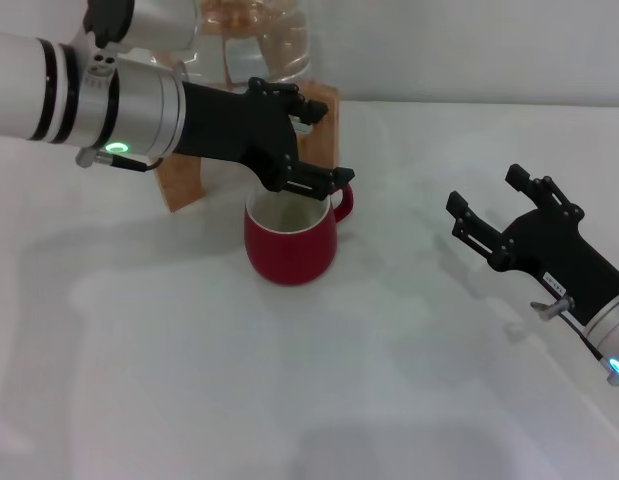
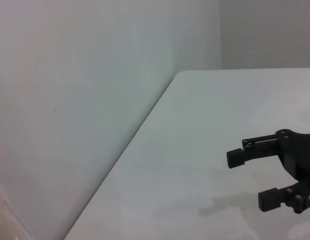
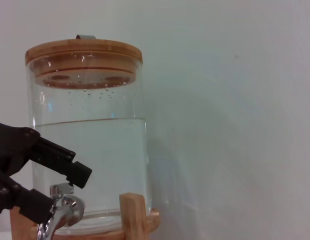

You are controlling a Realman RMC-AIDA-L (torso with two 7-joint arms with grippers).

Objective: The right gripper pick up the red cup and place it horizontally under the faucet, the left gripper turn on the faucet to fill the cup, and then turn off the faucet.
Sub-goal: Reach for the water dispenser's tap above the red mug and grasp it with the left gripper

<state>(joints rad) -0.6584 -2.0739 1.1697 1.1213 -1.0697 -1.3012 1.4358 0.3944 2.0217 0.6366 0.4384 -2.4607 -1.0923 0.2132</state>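
Bare white tabletop lies open toward the squat red cup; the black left tool blocks above it

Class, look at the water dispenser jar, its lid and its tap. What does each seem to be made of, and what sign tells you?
Jar: clear glass, or maybe clear plastic; the water line and bubbles show through its wall.
Lid: pale wood, possibly bamboo; matte tan with a banded edge.
Tap: polished metal, likely chrome-plated; it mirrors its surroundings.
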